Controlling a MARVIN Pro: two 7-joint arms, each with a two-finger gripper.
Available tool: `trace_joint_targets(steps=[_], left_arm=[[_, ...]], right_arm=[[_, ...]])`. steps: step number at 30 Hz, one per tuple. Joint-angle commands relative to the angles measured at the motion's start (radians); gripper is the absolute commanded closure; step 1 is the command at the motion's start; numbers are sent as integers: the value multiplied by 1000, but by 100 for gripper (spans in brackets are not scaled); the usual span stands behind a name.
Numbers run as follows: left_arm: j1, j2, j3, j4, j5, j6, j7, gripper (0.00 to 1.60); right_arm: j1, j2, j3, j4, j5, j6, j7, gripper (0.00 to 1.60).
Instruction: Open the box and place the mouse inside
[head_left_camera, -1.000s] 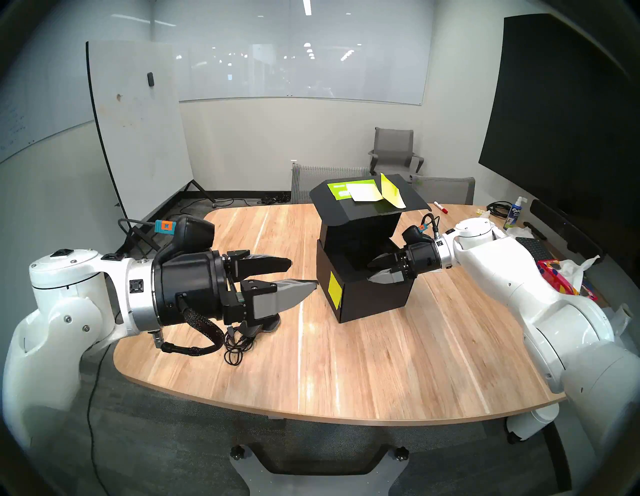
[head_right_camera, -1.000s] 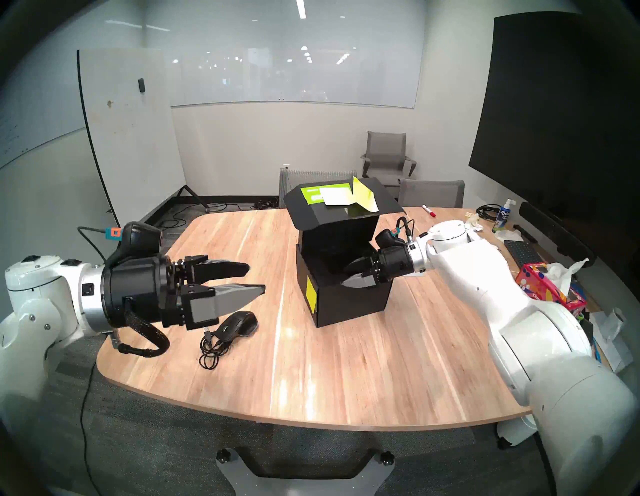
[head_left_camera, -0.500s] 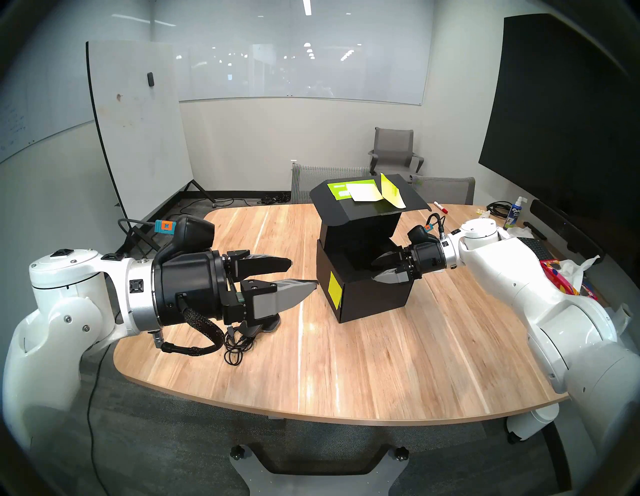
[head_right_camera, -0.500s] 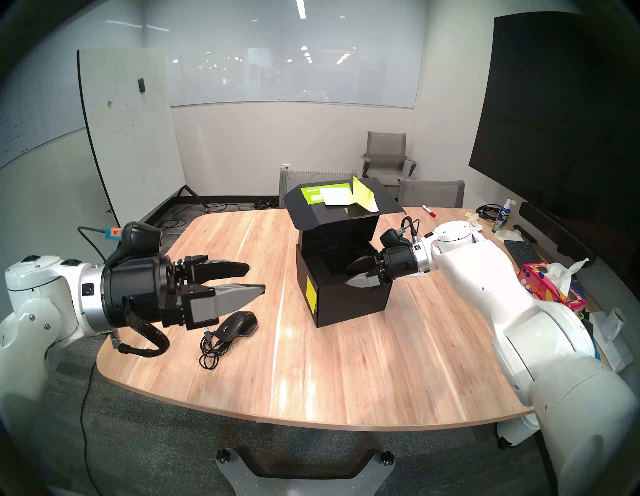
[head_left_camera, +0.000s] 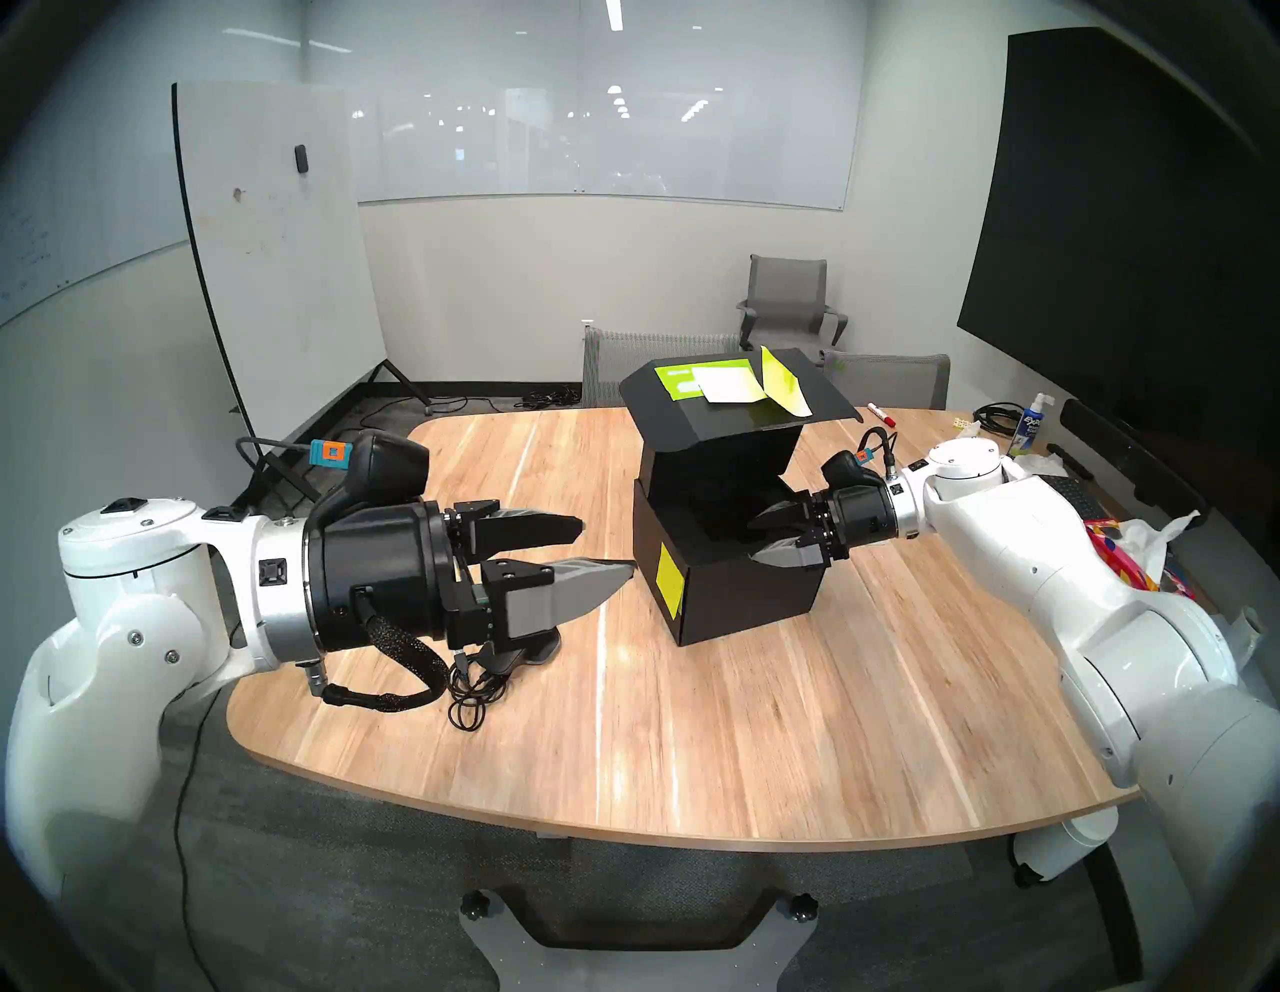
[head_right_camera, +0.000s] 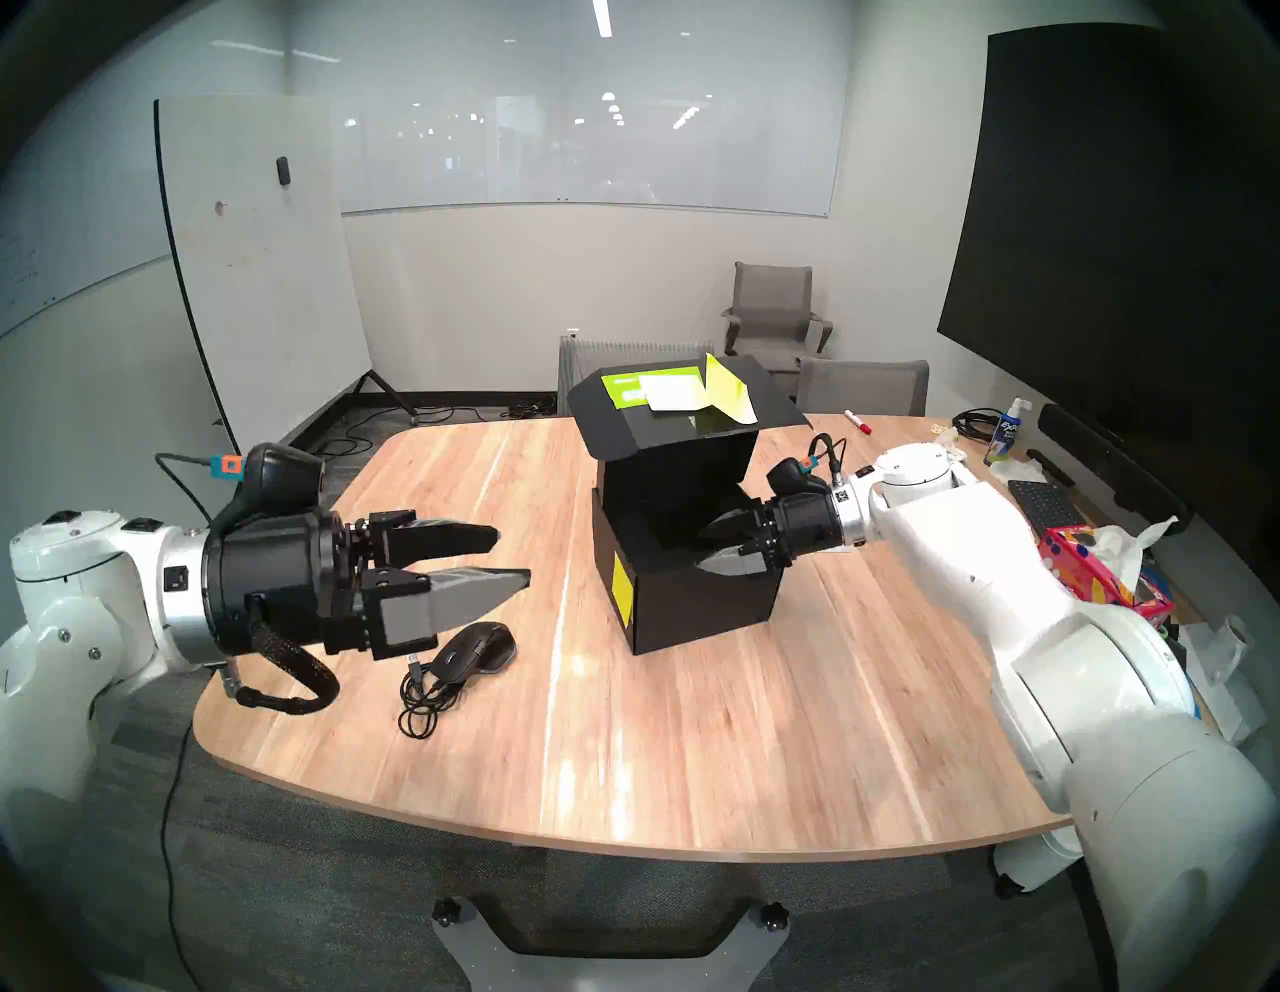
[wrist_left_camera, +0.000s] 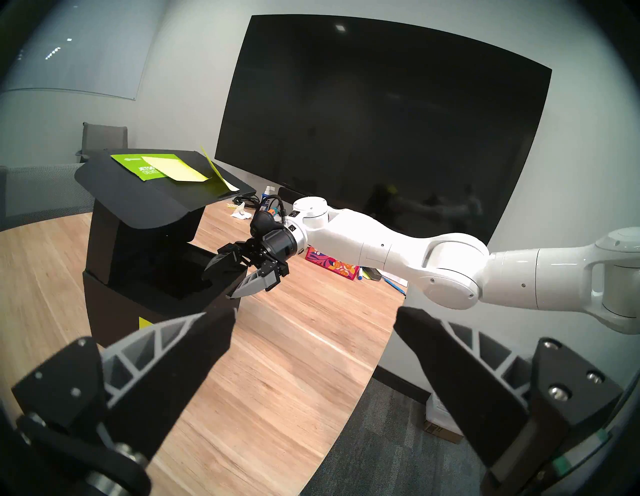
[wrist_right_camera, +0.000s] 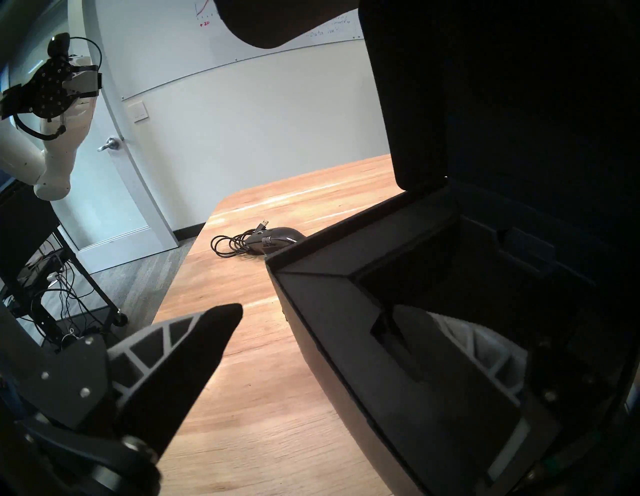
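At the box (head_left_camera: 734, 575), its lid propped up, my right pincer (head_left_camera: 765, 537) straddles the near wall, jaws spread and empty; left pincer (head_left_camera: 596, 551), also spread, hangs over the mouse (head_right_camera: 478, 648).

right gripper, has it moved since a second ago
Yes: the right gripper has slid slightly toward the view's right, outward across the box rim; the box itself has not shifted.

"Expo" stands on the spray bottle (head_left_camera: 1033, 424) — "+20" in red on the whiteboard (wrist_right_camera: 205, 23).
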Motion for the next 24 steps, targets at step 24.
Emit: trace_joint_targets(steps=[24], left_arm=[[-1,-2,-4,-7,2,1,2,0]], right_arm=[[43,19,-39,-28,14,6,-1,0]])
